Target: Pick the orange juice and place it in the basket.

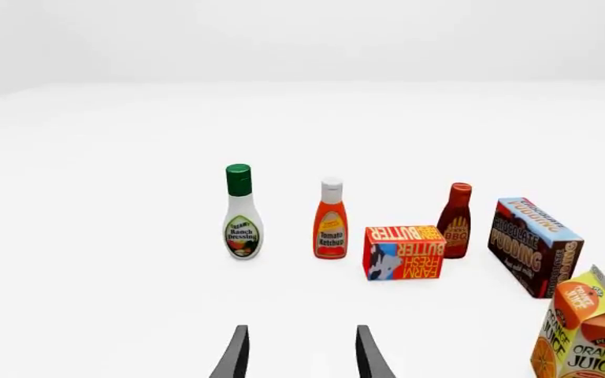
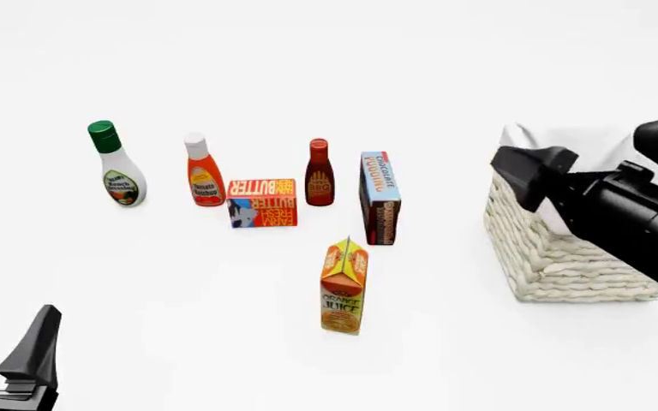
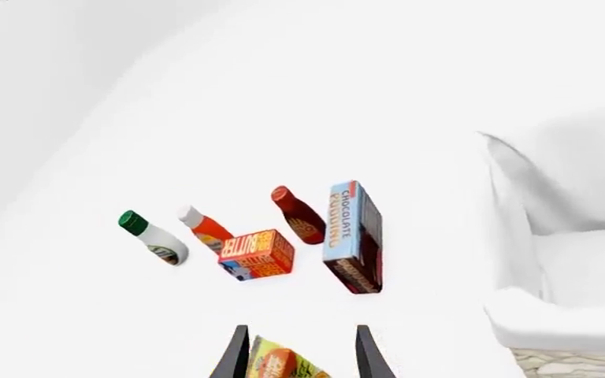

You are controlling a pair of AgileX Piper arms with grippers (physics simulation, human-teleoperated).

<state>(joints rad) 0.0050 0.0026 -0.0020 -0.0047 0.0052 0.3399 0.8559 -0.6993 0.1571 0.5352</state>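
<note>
**Q:** While nothing has hold of it, where does the orange juice stand?

**A:** Lower centre of the front view, upright on the white table, apart from the other groceries. Its long axis runs vertical, the gable ridge at the top and the printed name facing the camera. Standing alone like that, it looks easy to reach from above.

**Q:** What lies around it?

**A:** Above it in the frame, a loose row: chocolate pudding box standing on end, dark sauce bottle, butter box lying flat, ketchup bottle, and ranch dressing bottle at far left. The basket sits at the right edge, well apart from the carton, partly hidden by the arm.

**Q:** And the arms?

**A:** The right gripper hangs by the basket. In the right wrist view its two dark fingers are parted, with the carton's top showing between them at the bottom edge; they hold nothing. My reading is that it is not lined up for a descent onto the carton. The left gripper sits at lower left of the front view, jaws spread and empty, pointed toward the bottles, with the juice only at the lower right corner of its view. It seems parked out of the way.
</note>
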